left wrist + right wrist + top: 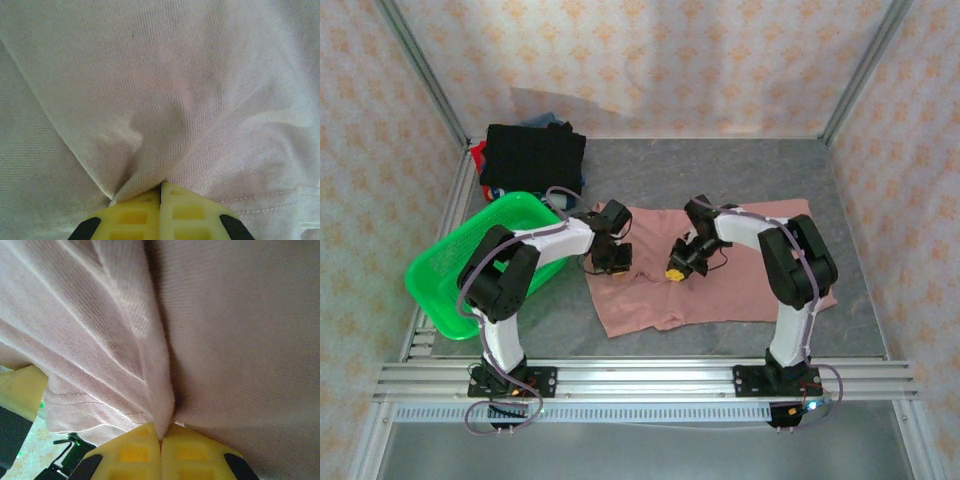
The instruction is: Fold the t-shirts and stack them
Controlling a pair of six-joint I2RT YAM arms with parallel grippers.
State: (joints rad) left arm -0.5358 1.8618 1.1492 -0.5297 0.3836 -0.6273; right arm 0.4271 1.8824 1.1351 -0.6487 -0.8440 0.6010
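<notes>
I see the pink t-shirt (730, 290) spread flat across the middle of the table (720, 170), in front of both arms. My left gripper (161, 195) is pinched tight on a raised fold of its cloth. My right gripper (161, 437) is clamped on another pleat nearby. The folded black shirt (535, 155) tops a stack in the far left corner, just behind the green basket (445, 270).
</notes>
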